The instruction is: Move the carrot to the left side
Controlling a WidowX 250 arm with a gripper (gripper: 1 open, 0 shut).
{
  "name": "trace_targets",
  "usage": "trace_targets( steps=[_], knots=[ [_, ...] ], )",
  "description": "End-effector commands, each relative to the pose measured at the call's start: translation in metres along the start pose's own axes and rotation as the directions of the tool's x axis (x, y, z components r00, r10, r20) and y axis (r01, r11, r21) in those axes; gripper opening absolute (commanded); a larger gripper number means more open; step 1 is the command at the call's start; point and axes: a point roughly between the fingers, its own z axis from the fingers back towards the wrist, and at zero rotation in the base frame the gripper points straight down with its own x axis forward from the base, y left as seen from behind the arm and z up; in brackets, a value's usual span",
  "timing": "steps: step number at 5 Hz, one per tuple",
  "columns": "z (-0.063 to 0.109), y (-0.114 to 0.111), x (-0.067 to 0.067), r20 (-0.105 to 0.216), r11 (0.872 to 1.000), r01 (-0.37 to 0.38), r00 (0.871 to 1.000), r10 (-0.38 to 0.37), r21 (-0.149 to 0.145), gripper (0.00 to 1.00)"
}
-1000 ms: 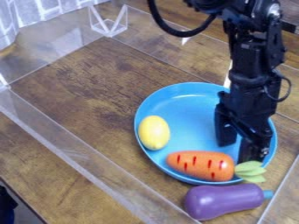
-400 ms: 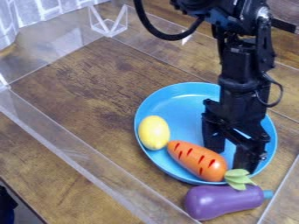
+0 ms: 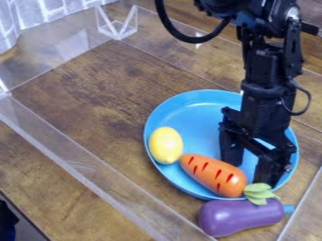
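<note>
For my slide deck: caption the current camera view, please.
Black robot gripper beside an orange toy carrot on a round blue plate.

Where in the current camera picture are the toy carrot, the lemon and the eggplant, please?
Toy carrot (image 3: pixel 213 175): camera view, orange body.
Lemon (image 3: pixel 165 145): camera view, middle of the yellow skin.
Eggplant (image 3: pixel 238 217): camera view, purple body.

Lemon, eggplant and blue plate around the fingers
The blue plate (image 3: pixel 191 105) lies beneath the fingers; the yellow lemon (image 3: pixel 165 145) rests on it, across from them toward the image's left. The purple eggplant (image 3: pixel 239 217) lies nearer the camera than the fingers, beside the plate's rim, on the brown wooden tabletop (image 3: pixel 94 104).
</note>
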Motion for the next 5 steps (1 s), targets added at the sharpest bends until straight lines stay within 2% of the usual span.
trace_targets(
  steps=[1, 3, 5],
  knots=[
    [-0.016, 0.001, -0.004, -0.073, 1.0, -0.015, 0.997, 0.015, -0.008, 1.0],
    [-0.019, -0.003, 0.01, -0.123, 1.0, 0.023, 0.992, -0.023, -0.001, 1.0],
    [-0.018, -0.013, 0.034, -0.179, 0.997, 0.077, 0.981, -0.074, 0.011, 1.0]
  ],
)
